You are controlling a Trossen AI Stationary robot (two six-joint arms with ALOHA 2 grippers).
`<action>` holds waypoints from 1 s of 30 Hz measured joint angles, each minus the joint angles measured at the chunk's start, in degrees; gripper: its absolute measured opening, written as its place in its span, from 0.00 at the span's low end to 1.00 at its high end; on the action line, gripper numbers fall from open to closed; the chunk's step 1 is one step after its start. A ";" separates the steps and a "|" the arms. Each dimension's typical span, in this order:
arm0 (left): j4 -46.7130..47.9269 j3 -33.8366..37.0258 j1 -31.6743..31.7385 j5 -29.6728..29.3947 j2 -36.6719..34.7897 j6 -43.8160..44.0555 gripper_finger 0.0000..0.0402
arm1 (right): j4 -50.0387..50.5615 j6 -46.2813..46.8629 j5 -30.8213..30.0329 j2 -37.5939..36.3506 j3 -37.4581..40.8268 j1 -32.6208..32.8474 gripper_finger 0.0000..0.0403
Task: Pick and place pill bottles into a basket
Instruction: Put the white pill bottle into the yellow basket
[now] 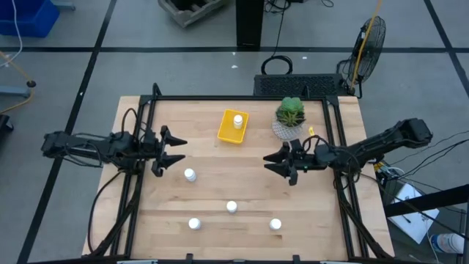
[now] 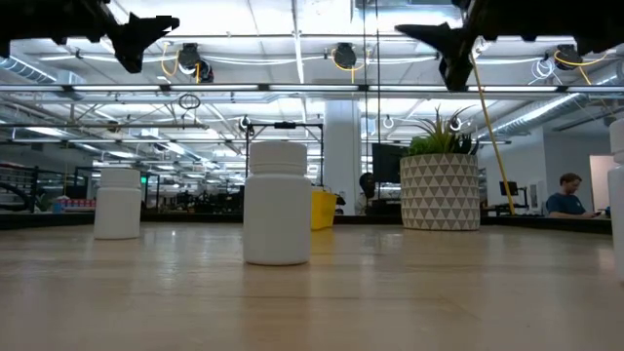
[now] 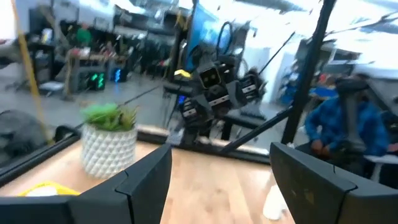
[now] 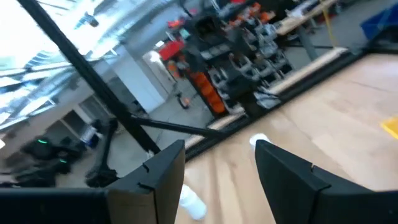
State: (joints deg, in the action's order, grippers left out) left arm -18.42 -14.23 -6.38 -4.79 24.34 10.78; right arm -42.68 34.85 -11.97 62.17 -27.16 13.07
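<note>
One small white capped pill bottle stands in the bright yellow low-walled plastic tray; four others (the nearest beside the left gripper) stand apart on the wooden table. Both the left gripper and the right gripper hang above the table, fingers spread and empty.

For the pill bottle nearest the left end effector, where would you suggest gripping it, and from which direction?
Grip that pill bottle across its round body just under the cap, coming straight down from above. It stands upright with bare table around it, so the open left end effector can likely straddle it from any side.
</note>
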 joint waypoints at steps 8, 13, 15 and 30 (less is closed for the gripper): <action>-12.68 9.31 -0.90 0.32 -0.51 -1.69 0.68 | 10.68 -2.95 -4.64 0.06 -9.44 8.35 0.46; -12.78 9.81 -1.46 0.31 -0.46 -3.04 0.68 | 22.94 -2.74 -6.38 0.08 -18.00 11.54 0.42; -12.88 9.81 -1.52 0.28 -0.53 -4.54 0.68 | 31.63 -1.16 -6.02 0.22 -21.99 12.46 0.39; -8.92 9.81 -1.54 -0.20 -0.38 -5.54 0.68 | 57.07 27.84 5.13 1.90 -30.77 15.76 0.31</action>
State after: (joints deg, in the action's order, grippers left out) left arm -27.34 -4.43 -7.92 -4.99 23.97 5.24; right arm 14.39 62.70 -6.84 64.08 -57.93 28.83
